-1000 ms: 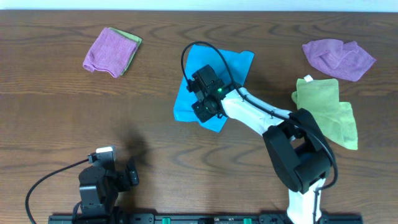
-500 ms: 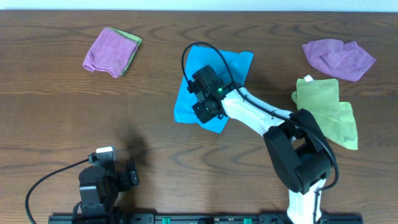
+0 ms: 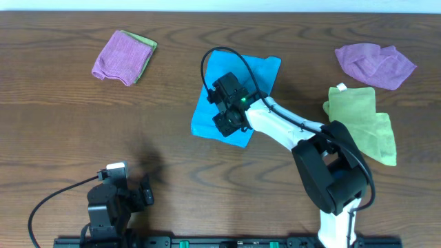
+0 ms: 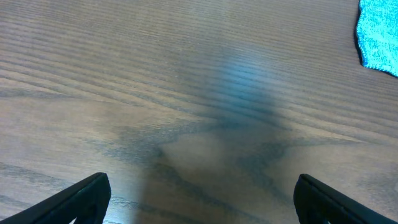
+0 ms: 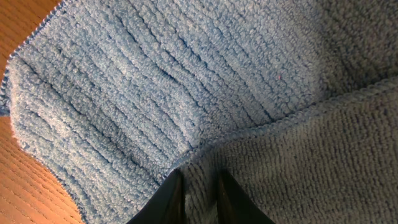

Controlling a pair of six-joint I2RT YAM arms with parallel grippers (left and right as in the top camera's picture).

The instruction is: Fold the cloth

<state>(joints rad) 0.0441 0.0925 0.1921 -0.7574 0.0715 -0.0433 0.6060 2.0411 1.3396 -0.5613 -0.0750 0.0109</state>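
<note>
There is one blue cloth, and it lies flat near the middle of the table, a little toward 12 o'clock. There are two purple cloths. One purple cloth is folded at 10 o'clock, and a green edge peeks out from under it. The other purple cloth is bunched up at 2 o'clock. A big green cloth lies at 3 o'clock, just beside that one.

There are two arms. The right gripper is down on the blue cloth. Its two fingers are almost together, and they pinch a small fold of the blue cloth between them.

The left gripper is at 7 o'clock, well apart from the blue cloth. Its fingers are spread wide. It holds nothing and looks down at bare wood.
</note>
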